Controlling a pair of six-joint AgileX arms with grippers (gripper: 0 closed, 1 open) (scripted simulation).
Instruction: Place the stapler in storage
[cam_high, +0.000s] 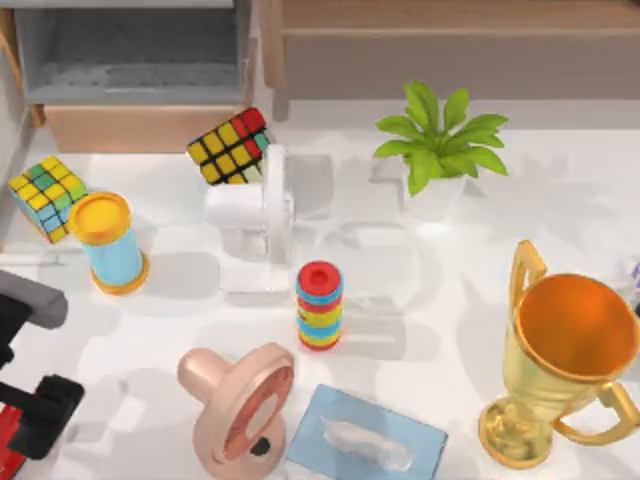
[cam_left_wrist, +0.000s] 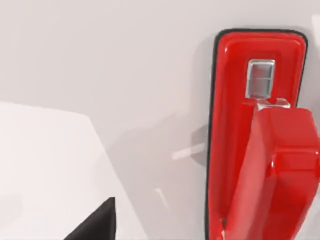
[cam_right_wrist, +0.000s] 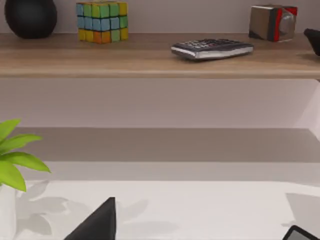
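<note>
The red stapler (cam_left_wrist: 260, 140) lies flat on the white table, its upper arm raised a little off its base. In the top view a sliver of the stapler (cam_high: 8, 452) shows at the front left edge. My left gripper (cam_high: 40, 410) hovers just above and beside it, open, with one dark fingertip (cam_left_wrist: 97, 225) clear of the stapler. The storage (cam_high: 130, 60), a grey compartment with a light wooden front, stands at the back left. A fingertip (cam_right_wrist: 100, 225) of my open right gripper hangs over the table, facing the long shelf unit.
Between the stapler and the storage stand a blue can with yellow rims (cam_high: 110, 245) and a colour cube (cam_high: 48, 197). Further right are a second cube (cam_high: 230, 146), a white stand (cam_high: 255, 215), a ring stack (cam_high: 319, 305), a pink disc (cam_high: 240, 405), a blue tissue box (cam_high: 365, 440), a plant (cam_high: 438, 150) and a gold trophy (cam_high: 560, 360).
</note>
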